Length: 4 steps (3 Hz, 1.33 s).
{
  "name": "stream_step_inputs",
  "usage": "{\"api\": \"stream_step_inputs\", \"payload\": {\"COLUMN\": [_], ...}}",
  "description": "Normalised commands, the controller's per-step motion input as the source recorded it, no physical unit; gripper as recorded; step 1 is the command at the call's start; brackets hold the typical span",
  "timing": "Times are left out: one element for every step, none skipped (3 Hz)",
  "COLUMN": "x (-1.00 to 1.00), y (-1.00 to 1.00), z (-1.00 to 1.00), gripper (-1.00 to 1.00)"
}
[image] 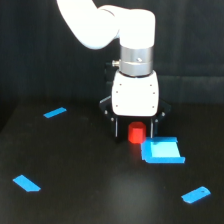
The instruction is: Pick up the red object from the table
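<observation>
The gripper (134, 131) is seen spread — one finger on each side of the red object (136, 133), contact not discernible. The object is located mid-table (90, 200), just beside a blue square (161, 151). Three blue flat pieces are noted nearer the table's edges.

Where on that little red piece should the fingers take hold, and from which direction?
Probably from straight above, pinching the upright sides of the red object. It stands short and upright on the table, so its side walls offer the best hold. The gripper is already lowered around it, one finger on each side. The blue square lies very close on the exterior view's right.
</observation>
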Motion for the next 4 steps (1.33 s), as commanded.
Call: {"api": "stream_step_inputs", "payload": {"x": [0.13, 0.10, 0.09, 0.04], "y": [-0.05, 0.03, 0.01, 0.04], "z": [-0.12, -0.21, -0.24, -0.27], "gripper": [0.96, 0.84, 0.66, 0.74]}}
